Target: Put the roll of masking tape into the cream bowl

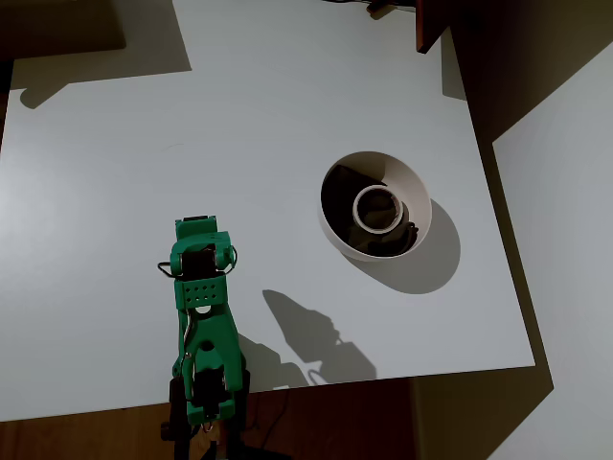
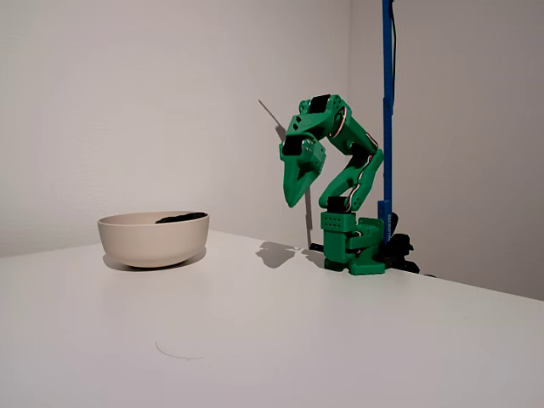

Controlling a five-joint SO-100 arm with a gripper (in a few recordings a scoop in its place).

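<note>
The tape point(image 1: 376, 209) lies flat inside the bowl point(image 1: 414, 188), resting on dark cloth point(image 1: 343, 194) that lines the bottom. The ring sits near the middle of the bowl, slightly toward the right wall in the overhead view, with its hollow core facing up. The cloth likely serves as padding, so the tape settles without sliding. Judged from this layout, the placement step is complete.

In the fixed view the bowl point(image 2: 153, 240) stands upright on the table point(image 2: 340, 340), and a dark edge of cloth point(image 2: 181, 218) shows just above the rim. The tape itself is hidden behind the bowl wall there.

The arm point(image 2: 353, 183) is folded back over its base, a posture consistent with a parked or retracted position. The gripper point(image 2: 294, 201) points down and hangs above the table, close to the base. Its fingers taper together to a single tip with no visible gap, so it appears closed or very nearly so, and it holds nothing. In the overhead view the gripper point(image 1: 198, 240) is seen from above, and the jaw gap cannot be read there.

Relative position: the tape is well apart from the gripper. In the overhead view it lies to the right and slightly above the gripper; in the fixed view the bowl stands to the left of the gripper, with bare table between them. No contact exists between arm and bowl.
</note>
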